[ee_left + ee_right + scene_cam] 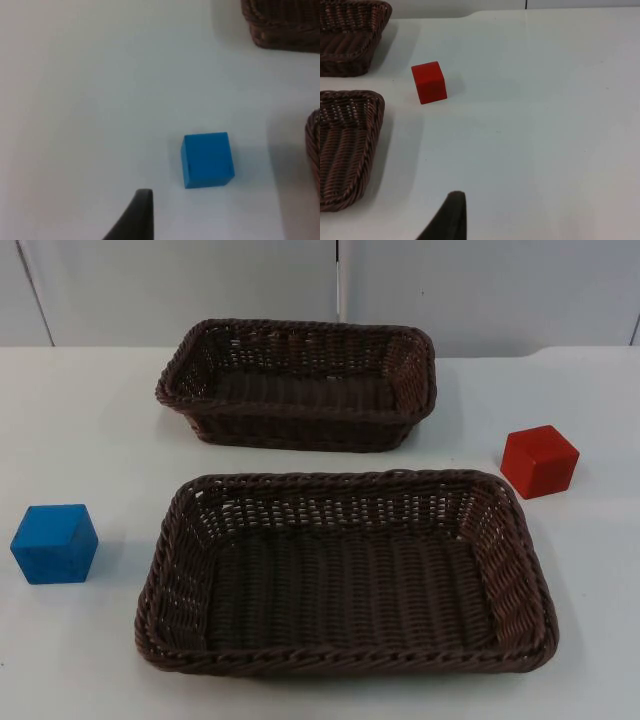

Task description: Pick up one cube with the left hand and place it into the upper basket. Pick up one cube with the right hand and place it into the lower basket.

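Observation:
A blue cube (55,543) rests on the white table left of the lower basket (345,660). A red cube (539,461) sits to the right, between the two baskets' levels. The upper basket (300,425) stands farther back, near the wall. Both baskets are dark brown wicker with nothing inside. In the left wrist view my left gripper (137,215) hovers above the table, a short way from the blue cube (207,160). My right gripper (451,215) hangs over bare table, well back from the red cube (429,82). Neither holds anything I can see.
The grey partition wall (200,290) closes the table's far side. Open white table (545,125) stretches right of the red cube. Basket corners (280,22) lie beyond the blue cube, and basket rims (350,140) flank the red cube.

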`<state>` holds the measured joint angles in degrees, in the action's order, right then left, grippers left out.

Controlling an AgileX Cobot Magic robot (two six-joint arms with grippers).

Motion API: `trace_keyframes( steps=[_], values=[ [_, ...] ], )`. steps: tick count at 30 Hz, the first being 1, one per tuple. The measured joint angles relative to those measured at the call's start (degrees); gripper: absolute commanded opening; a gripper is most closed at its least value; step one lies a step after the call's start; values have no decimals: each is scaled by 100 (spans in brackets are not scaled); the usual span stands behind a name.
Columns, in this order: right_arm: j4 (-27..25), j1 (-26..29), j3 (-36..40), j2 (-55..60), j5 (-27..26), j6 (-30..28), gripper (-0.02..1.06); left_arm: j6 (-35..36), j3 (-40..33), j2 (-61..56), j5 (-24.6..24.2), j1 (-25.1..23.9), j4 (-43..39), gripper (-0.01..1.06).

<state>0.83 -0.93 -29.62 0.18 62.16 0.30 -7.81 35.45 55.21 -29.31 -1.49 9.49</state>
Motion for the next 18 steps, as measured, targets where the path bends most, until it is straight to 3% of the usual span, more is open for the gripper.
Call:
trace_keyframes(
  steps=[11,18],
  values=[
    [0,0,0,0,0,0,105,-246,504,1129,352,0,118,105],
    [0,0,0,0,0,0,105,-329,663,1805,680,464,118,105]
  ],
)
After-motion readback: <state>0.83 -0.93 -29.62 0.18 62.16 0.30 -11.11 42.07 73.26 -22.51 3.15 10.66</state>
